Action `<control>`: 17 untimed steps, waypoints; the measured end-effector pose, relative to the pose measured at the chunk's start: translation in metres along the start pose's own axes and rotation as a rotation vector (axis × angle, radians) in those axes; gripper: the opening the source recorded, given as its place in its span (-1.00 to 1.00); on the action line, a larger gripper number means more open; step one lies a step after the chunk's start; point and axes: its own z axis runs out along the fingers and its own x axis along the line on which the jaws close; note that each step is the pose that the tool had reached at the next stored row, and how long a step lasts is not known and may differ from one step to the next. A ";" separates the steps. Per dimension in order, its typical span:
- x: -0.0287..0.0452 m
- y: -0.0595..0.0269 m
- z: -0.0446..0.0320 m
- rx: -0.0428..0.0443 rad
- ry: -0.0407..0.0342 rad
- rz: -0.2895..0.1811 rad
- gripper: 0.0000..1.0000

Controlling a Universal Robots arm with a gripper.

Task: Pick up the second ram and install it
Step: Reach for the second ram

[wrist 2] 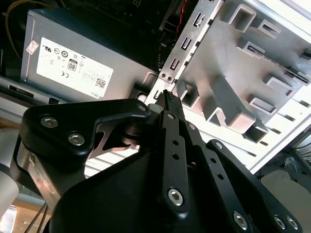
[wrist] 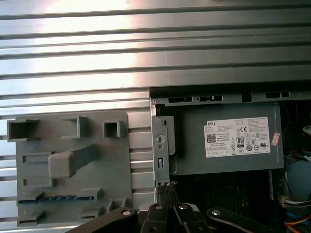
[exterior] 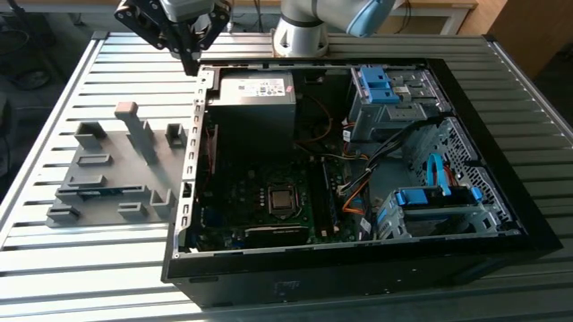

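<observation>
We see the gripper (exterior: 190, 66) raised above the slatted metal table (exterior: 80, 268), just at the rear corner of the open computer case (exterior: 358, 268), on the exterior view's left side of it. Its 2 fingers are pressed together into 1 narrow tip and they hold nothing. This shows best in the second wrist view, where the black fingers (wrist 2: 171, 127) meet at the gripper's end (wrist 2: 166, 97). Under the tip lies the metal edge of the case, and beside it the grey power supply (exterior: 257, 90) with its white label.

The second ram (exterior: 100, 192) is not near the gripper. It stands on its long edge in a slot of the grey slotted holder (exterior: 134, 144), which rests on the table at the exterior view's left of the case. We can see from it a thin blue strip in the slot. In the first wrist view the ram (wrist: 58, 198) sits low in the holder (wrist: 116, 160), well apart from the gripper tip (wrist: 164, 189) — the holder's flat base is between them. The motherboard (exterior: 259, 215) lies inside the case.
</observation>
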 end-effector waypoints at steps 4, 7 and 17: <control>0.0033 -0.0003 0.0001 -0.0001 0.0000 0.000 -0.79; 0.0058 -0.0005 0.0001 0.0000 0.0000 0.000 -0.79; 0.0139 -0.0011 0.0003 0.0000 0.0000 0.000 -0.79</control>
